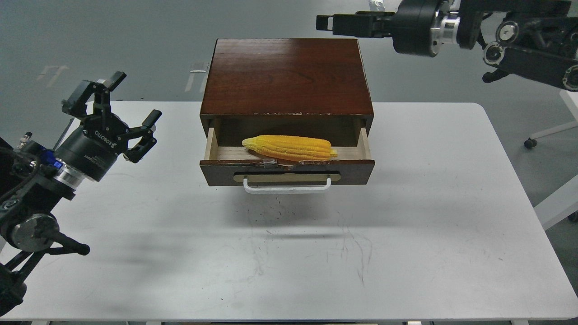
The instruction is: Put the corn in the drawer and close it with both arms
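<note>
Left tool [124, 108] hangs with its fingers spread wide and nothing between them, well to the left of the drawer [287, 170] and above the surface [406, 234]. The right tool [326, 22] is up beyond the drawer's far right corner, pointing left, seen edge-on and dark; I cannot tell whether its fingers are parted, though it carries nothing visible.

Taking things by size, with the drawer as the landmark: the white surface spreads out on all sides of it, bare in front apart from scuff marks. The dark wooden cabinet [287, 76] sits directly behind and over the drawer, which is pulled partly out toward the camera. Across the drawer's front runs the white bar handle [287, 187] on its tan plate. Smallest is the corn [289, 147], lying lengthwise inside the drawer on the pale wood floor, tapered end to the left, blunt end near the right wall.

So the corn looks already placed (the first half of the task appears done), and closing remains. The corn seems light, stiff plastic with ribbed rows, unlikely to be harmed, and it should not need gripping again; it appears to sit below the cabinet's lip, though I cannot be certain. The drawer front is rigid wood and should slide with a flat push, best applied on the front panel either side of the handle. Both tools are well apart from drawer and corn.
</note>
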Robot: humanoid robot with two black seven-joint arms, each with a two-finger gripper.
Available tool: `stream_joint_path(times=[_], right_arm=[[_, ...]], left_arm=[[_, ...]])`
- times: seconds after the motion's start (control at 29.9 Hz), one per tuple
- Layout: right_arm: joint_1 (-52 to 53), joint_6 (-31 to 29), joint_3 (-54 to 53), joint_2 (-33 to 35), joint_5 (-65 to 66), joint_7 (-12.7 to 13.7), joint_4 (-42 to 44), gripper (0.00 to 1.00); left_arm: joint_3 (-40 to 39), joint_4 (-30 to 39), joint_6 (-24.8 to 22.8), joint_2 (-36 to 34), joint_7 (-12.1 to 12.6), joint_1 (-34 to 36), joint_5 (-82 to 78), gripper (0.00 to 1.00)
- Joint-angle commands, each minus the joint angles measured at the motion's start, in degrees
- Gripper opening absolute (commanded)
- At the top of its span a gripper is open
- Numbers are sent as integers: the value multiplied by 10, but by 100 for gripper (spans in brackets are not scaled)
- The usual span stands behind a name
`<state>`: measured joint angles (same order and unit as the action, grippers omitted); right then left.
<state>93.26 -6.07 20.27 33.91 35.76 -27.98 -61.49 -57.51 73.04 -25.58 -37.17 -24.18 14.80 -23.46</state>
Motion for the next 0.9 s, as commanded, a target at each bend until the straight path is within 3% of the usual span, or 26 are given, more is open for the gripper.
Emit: stream_joint_path(times=[0.0, 0.17, 0.33, 0.53, 0.87], right_arm=[[-132, -3, -109, 62, -102, 0, -12, 95], [-340, -5, -261, 96, -235, 0, -6, 96], [-457, -8, -330, 90, -309, 0, 8, 96], [-516, -60, -347, 74, -411, 0, 46, 96], [-536, -118, -346, 46, -431, 0, 67, 96]], left_arm=[[-1, 1, 0, 1, -1, -3, 0, 100], [-1, 1, -8, 1, -1, -9, 0, 100], [0, 1, -11, 3, -1, -14, -1, 100], [0, 1, -11, 11, 1, -15, -1, 100], [-1, 1, -14, 21, -2, -30, -5, 100]])
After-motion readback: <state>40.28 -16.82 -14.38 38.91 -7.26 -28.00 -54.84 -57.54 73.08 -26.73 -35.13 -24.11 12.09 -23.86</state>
